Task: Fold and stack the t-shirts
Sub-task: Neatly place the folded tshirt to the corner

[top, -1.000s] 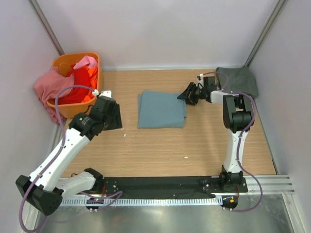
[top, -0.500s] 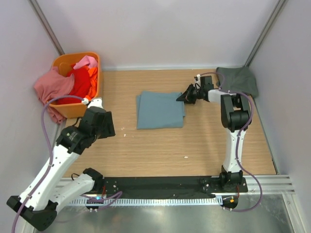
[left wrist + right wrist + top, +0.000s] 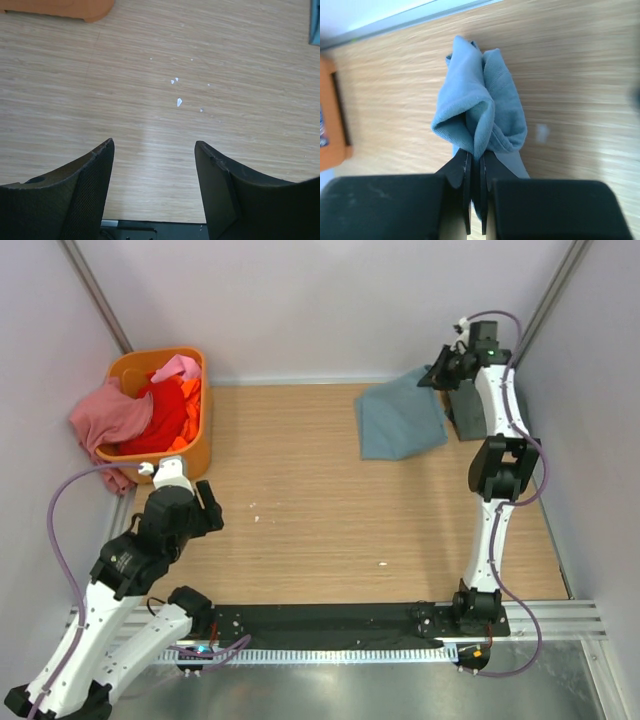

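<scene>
A pale wooden bench point(image 3: 330, 530) sits boxed in by plain white walls point(image 3: 330, 300). Towards its far right corner, the blue shirt point(image 3: 400, 420) is bunched and partly lifted. Its upper end is raised off the wood, and the rest spreads down onto the bench. The right gripper point(image 3: 437, 377) is clamped on that raised end. In the wrist view its jaws are pressed together on a thick fold of the cloth point(image 3: 480, 115), which bulges out just beyond the fingertips. Just beside it, in the far right corner itself, lies the dark grey-green shirt point(image 3: 466, 412), partly hidden behind the right arm.

Across the bench, an orange basket point(image 3: 190, 455) stands in the far left corner. A pink shirt point(image 3: 112, 415) hangs over its left rim, with a red shirt point(image 3: 160, 415) and an orange shirt point(image 3: 188, 400) heaped inside.

The left gripper point(image 3: 154, 145) hangs near the left edge, just on the near side of the basket, over bare wood. Its jaws stand well apart and hold nothing. A few small white flecks point(image 3: 179, 102) dot the wood ahead of it.
</scene>
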Robot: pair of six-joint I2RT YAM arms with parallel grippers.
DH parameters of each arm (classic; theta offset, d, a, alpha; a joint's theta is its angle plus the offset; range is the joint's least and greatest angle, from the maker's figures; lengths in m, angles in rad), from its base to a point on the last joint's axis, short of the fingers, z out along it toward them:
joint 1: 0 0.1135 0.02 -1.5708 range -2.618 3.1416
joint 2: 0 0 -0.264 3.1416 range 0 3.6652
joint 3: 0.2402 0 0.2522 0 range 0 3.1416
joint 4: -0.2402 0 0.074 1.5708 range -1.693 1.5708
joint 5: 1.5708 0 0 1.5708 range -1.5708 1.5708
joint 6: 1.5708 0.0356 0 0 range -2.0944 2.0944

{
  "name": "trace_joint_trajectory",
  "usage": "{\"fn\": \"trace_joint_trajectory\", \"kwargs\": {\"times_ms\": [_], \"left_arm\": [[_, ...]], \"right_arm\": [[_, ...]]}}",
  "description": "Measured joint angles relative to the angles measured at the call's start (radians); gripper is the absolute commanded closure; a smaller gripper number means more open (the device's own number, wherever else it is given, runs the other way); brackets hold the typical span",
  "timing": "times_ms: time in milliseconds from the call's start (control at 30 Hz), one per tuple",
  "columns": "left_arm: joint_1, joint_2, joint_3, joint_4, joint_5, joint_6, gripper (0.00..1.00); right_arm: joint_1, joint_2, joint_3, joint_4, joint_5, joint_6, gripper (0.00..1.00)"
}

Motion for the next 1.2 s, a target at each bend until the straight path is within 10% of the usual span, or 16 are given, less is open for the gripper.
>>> {"fn": "trace_joint_trajectory", "kwargs": {"times_ms": [500, 1133, 1200], "left_arm": [[0.0, 0.031, 0.0, 0.003, -0.036, -0.005, 0.38], [0.081, 0.058, 0.0, 0.004, -0.034, -0.004, 0.42], [0.091, 0.059, 0.0, 0.004, -0.031, -0.003, 0.42]], "right_arm": [[-0.147, 0.109, 0.246, -0.193, 0.126, -0.109, 0.99], [-0.303, 0.108, 0.261, 0.114, 0.305, -0.105, 0.98], [-0.328, 0.109, 0.261, 0.134, 0.299, -0.101, 0.84]]}}
